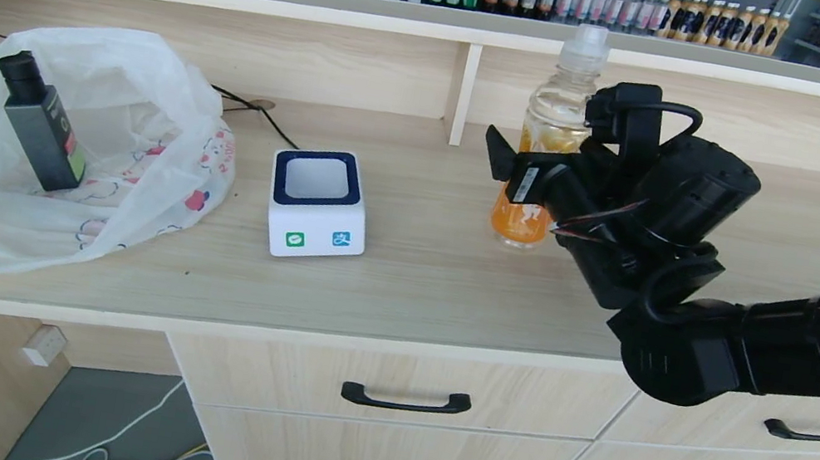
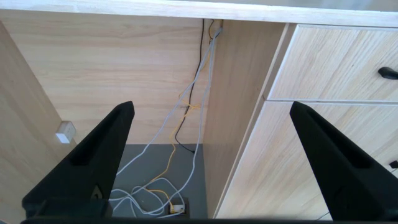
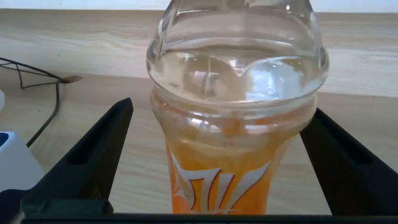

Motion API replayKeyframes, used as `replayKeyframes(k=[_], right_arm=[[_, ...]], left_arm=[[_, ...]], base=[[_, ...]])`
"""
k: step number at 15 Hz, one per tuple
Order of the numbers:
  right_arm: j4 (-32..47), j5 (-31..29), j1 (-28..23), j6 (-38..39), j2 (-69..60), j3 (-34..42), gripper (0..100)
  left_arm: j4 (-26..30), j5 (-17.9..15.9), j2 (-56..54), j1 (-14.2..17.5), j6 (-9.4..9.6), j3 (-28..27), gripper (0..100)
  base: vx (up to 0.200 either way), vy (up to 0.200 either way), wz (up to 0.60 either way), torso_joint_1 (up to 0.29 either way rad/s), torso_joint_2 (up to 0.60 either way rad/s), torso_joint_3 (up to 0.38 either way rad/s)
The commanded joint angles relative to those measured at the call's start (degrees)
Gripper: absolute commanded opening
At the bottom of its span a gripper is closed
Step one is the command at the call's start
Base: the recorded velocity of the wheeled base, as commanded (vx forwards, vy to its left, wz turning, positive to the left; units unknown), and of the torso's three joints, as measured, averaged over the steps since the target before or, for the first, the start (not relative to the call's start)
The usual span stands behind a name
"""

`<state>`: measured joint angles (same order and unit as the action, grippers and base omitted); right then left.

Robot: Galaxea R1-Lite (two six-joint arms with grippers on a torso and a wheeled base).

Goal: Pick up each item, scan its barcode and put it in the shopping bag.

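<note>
You had the right gripper [image 3: 221, 165] spread wide, one finger on each side of the orange drink bottle [image 1: 553, 133], gaps showing. The bottle stood upright on the counter [image 1: 409, 280], right of the scanner [image 1: 317, 201]. Your left gripper [image 2: 208, 162] hung open beside the cabinet. A dark bottle [image 1: 41, 123] leaned inside the shopping bag [image 1: 146, 99].

A clear bottle [image 1: 551, 124] of orange drink stands upright to the right of the white scanner [image 1: 318, 201]. Left of the scanner, the open white shopping bag [image 1: 166, 128] holds a tilted dark bottle [image 1: 42, 127].
</note>
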<state>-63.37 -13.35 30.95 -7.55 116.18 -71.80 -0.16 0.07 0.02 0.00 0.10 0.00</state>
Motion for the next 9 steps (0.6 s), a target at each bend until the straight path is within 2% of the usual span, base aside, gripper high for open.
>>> replayKeyframes(k=[1, 3, 9], right_arm=[[-0.09, -0.01, -0.01, -0.01, 1.25, -0.71, 100], [-0.09, -0.01, -0.63, -0.01, 1.42, -3.34, 100], [-0.09, 0.08, -0.63, -0.01, 1.68, -3.43, 100]], left_arm=[[-0.02, 0.01, -0.02, 0.00, -0.01, 0.00, 100], [-0.02, 0.01, -0.02, 0.00, -0.01, 0.00, 100], [-0.02, 0.01, -0.02, 0.00, -0.01, 0.00, 100]], base=[[0.000, 0.000, 0.00, 0.000, 0.00, 0.000], [0.000, 0.000, 0.00, 0.000, 0.00, 0.000], [0.000, 0.000, 0.00, 0.000, 0.00, 0.000]])
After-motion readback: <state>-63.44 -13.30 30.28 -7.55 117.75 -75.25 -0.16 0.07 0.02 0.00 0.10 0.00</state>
